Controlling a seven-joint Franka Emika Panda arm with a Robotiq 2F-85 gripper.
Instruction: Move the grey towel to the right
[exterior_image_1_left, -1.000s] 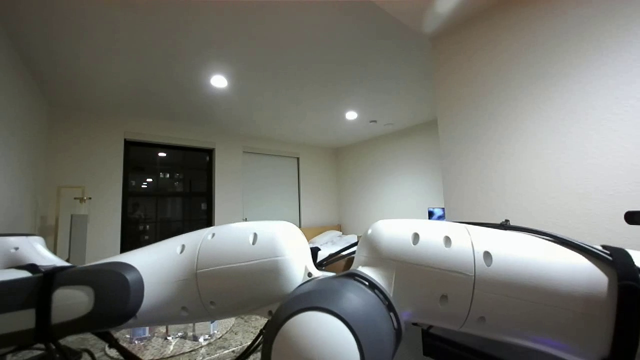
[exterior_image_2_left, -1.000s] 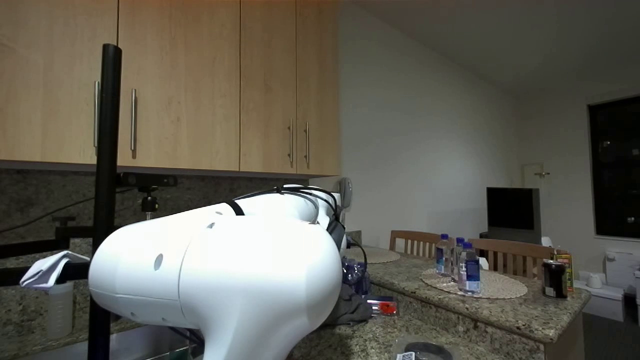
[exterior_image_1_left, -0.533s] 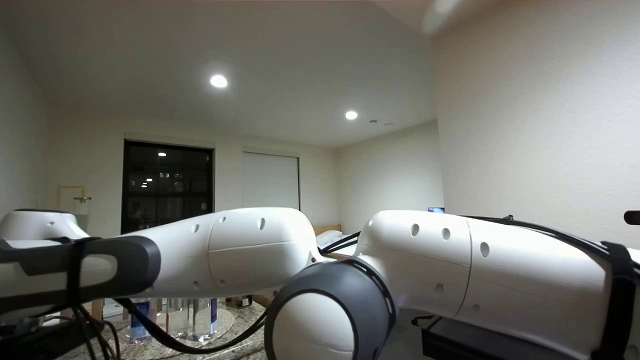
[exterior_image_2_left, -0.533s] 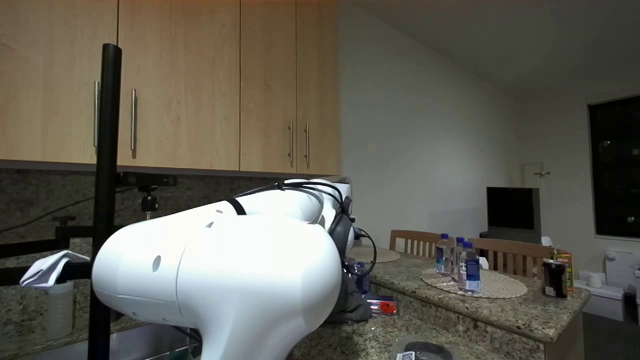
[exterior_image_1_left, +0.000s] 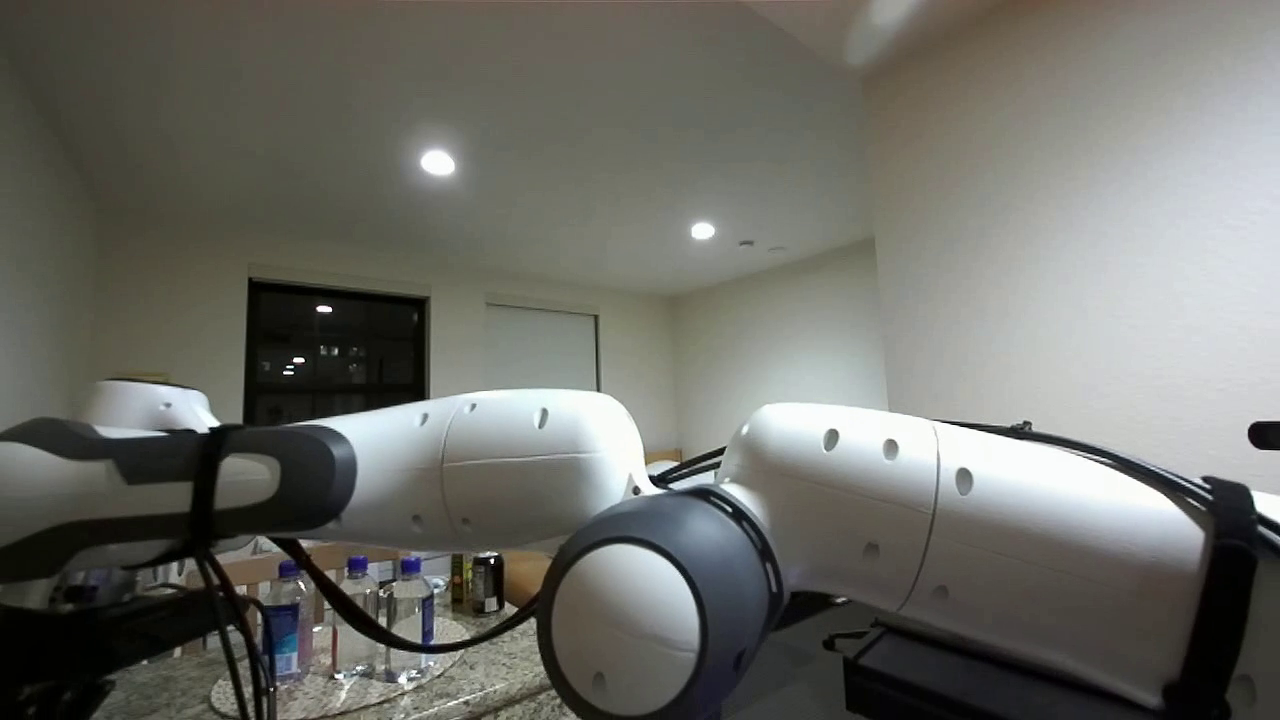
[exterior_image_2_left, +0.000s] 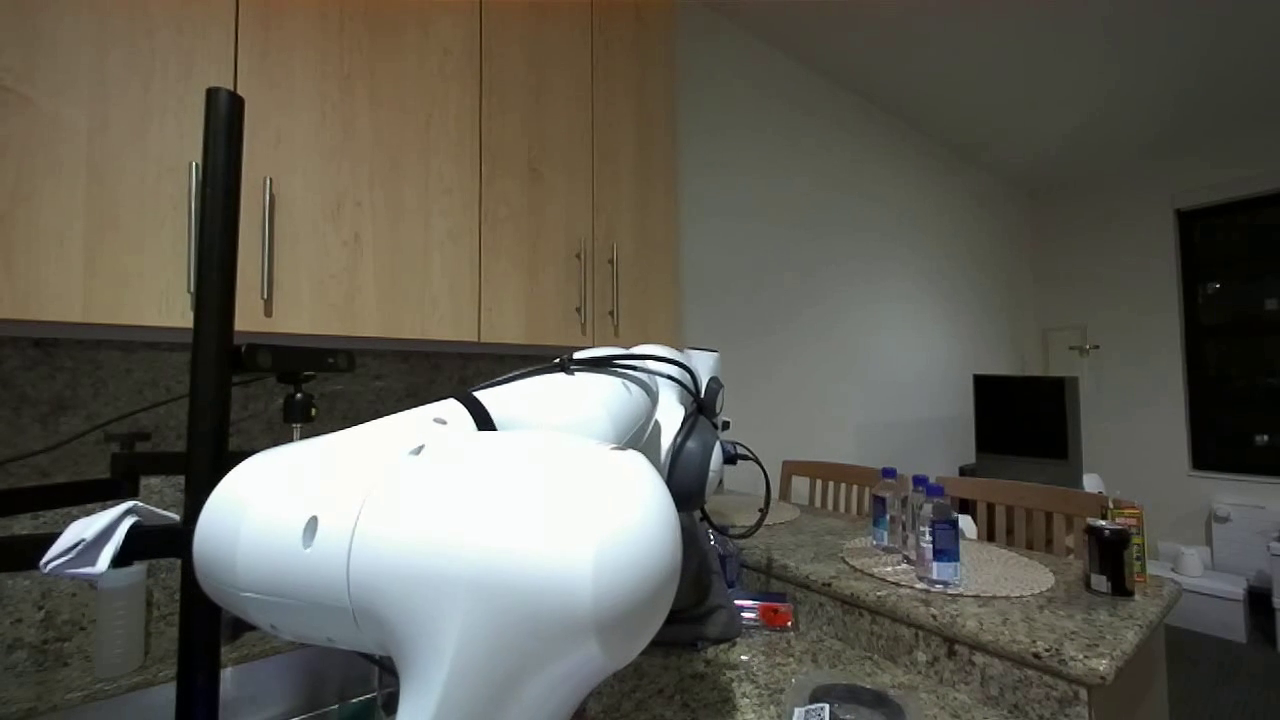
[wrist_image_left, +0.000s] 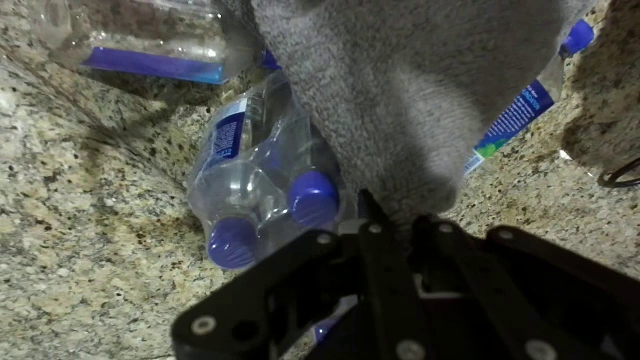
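The grey towel (wrist_image_left: 400, 90) fills the upper middle of the wrist view and narrows toward my gripper (wrist_image_left: 395, 215). The jaws are nearly together, with the towel's gathered end pinched between the fingertips. In an exterior view, the towel (exterior_image_2_left: 702, 600) shows partly from behind the arm, drawn upward, with its lower folds by the counter (exterior_image_2_left: 760, 670). The arm hides my gripper there.
Wrapped water bottles (wrist_image_left: 250, 185) lie beside the towel, with another bottle (wrist_image_left: 155, 55) at upper left and one (wrist_image_left: 520, 115) partly under it. Bottles (exterior_image_2_left: 940, 540) stand on a round mat (exterior_image_2_left: 1015, 575) on the raised counter, near a can (exterior_image_2_left: 1110, 560). A red packet (exterior_image_2_left: 770, 612) lies near the towel.
The forearm and wrist have risen steadily. The towel has been drawn up taller behind the arm. Bottles on the mat, earlier mostly covered by the arm, now show below it.
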